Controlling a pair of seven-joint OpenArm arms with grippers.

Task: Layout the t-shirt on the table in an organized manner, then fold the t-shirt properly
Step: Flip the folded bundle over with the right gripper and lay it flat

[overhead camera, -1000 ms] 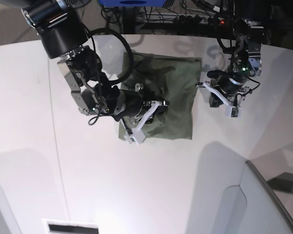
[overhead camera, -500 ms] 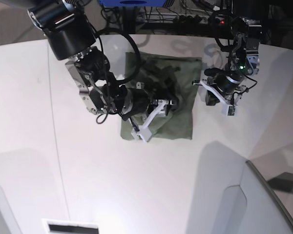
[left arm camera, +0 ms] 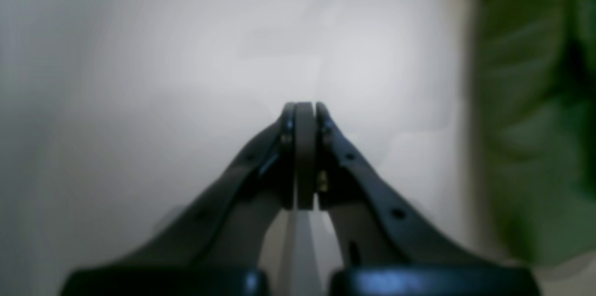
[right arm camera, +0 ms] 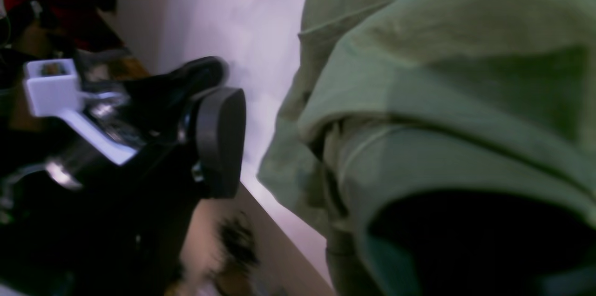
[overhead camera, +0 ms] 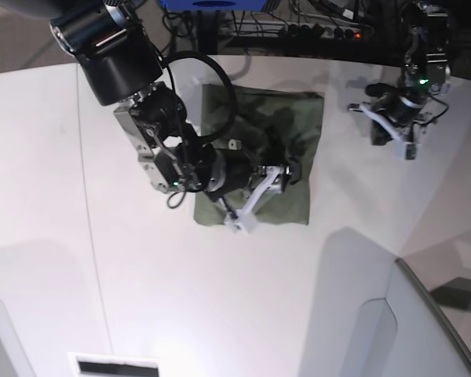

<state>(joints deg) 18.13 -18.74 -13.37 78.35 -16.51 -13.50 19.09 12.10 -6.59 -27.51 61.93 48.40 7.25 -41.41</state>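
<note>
Base view | right arm (overhead camera: 173, 149) over shirt (overhead camera: 286, 126), fingers (overhead camera: 265, 182) spread, some of the cloth between them | shirt folded into a rough square, flat on worktop (overhead camera: 220, 298) at upper centre | left arm's fingers (overhead camera: 388, 126) pressed together, holding nothing, right of shirt, apart from it

No readable text, label, brand, number or sign appeared in any view. The olive t-shirt (overhead camera: 286, 157) at the right gripper's (overhead camera: 268, 191) jaws showed plain fabric only, and the white table (overhead camera: 220, 298) ahead of the left gripper's (left arm camera: 300, 114) jaws carried no markings.
</note>
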